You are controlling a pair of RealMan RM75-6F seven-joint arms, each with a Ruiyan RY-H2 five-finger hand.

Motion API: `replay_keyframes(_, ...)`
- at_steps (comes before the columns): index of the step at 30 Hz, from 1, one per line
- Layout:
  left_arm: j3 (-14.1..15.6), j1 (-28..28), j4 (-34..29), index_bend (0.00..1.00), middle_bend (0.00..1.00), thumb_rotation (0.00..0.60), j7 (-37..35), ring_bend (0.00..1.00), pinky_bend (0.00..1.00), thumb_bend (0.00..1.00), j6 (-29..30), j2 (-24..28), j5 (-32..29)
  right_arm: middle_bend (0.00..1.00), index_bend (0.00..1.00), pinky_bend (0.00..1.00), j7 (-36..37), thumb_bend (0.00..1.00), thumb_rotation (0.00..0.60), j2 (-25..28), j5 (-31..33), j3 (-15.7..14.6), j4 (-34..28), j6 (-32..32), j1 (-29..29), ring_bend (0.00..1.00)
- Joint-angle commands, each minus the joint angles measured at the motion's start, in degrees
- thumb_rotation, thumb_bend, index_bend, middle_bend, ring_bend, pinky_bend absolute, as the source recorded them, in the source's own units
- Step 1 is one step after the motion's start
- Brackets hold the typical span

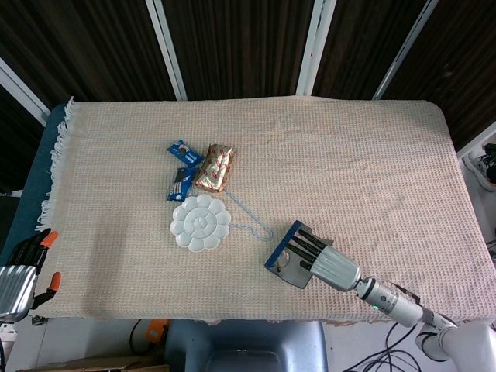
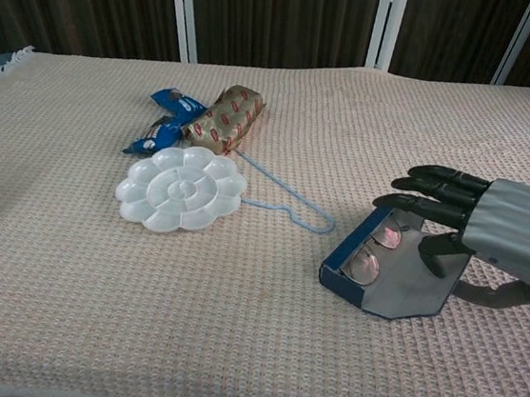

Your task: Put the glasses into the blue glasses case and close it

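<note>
Silver right hand (image 2: 491, 234) grips the open blue glasses case (image 2: 386, 275), dark fingers over its rim, thumb on the grey flap; glasses (image 2: 374, 252) lie inside. Left hand (image 1: 19, 271) off table, fingers apart, empty. White palette (image 2: 182, 188), blue hanger (image 2: 289, 199), snack packs (image 2: 207, 120) well left.
</note>
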Motion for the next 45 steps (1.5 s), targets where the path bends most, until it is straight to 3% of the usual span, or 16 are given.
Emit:
replay_keyframes(1, 0.04, 0.02, 0.02, 0.0, 0.04, 0.6, 0.03, 0.08, 0.13, 0.45, 0.02, -0.02, 0.05, 0.19, 0.82, 0.09, -1.98, 0.55, 0.6, 2.08, -1.25, -0.33, -3.24, 0.95, -1.08, 0.03)
replay_keyframes(14, -0.1, -0.13, 0.01, 0.0, 0.04, 0.6, -0.15, 0.08, 0.13, 0.46, -0.29, 0.03, -0.2, 0.19, 0.82, 0.09, -1.15, 0.55, 0.6, 4.9, -0.79, 4.05, -11.59, -3.64, 2.06, 0.04)
replay_keyframes(34, -0.1, -0.25, 0.09, 0.0, 0.04, 0.6, -0.53, 0.08, 0.13, 0.45, -0.72, 0.32, -0.47, 0.19, 0.8, 0.09, 0.72, 0.55, 0.6, 4.95, 1.68, 9.13, -15.39, -14.27, 7.8, 0.04)
replay_keyframes(45, 0.01, -0.25, -0.01, 0.0, 0.04, 0.6, -0.09, 0.08, 0.13, 0.45, -0.81, 0.27, -0.4, 0.19, 0.71, 0.09, -0.57, 0.55, 0.6, 4.23, 3.04, 10.94, -16.12, -18.47, 9.86, 0.04)
